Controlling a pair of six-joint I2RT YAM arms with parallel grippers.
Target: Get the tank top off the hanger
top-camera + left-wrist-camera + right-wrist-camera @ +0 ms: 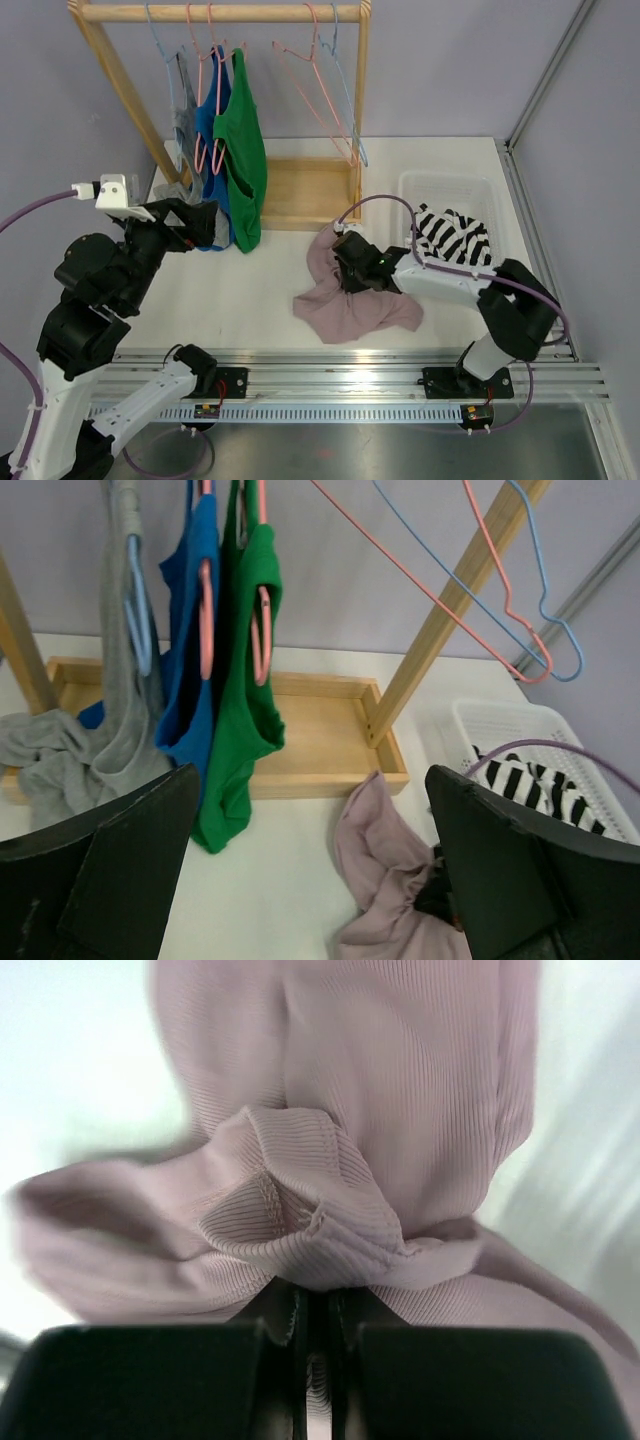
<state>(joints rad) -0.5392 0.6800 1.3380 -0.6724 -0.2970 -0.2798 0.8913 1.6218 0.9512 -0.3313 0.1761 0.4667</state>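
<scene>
Centrally, lower half of the top view: pink tank top (355,305) lies crumpled on the white table (220,290), off any hanger. Right gripper (347,265) sits at its middle. In the right wrist view the fingers (150,1380) are pressed almost together, pinching a bunched ribbed fold with a stitched hem.

Left gripper (197,222) is raised at left of frame, jaws spread wide, holding nothing. It is just beside the hems of the blue tank top (210,130) and green tank top (243,150).

Both of those hang on pink hangers from the wooden rack (220,12). Grey tank top (185,125) hangs on a blue hanger; its lower part looks to be pooled on the rack base (310,190), though the arm hides much of it.

Two bare hangers (320,90) hang upper right of the rail.

White basket (450,183) at right holds a striped garment (452,238), near the pink top but apart. Bare table shows left of the pink top; the metal rail (330,365) runs just below it.
</scene>
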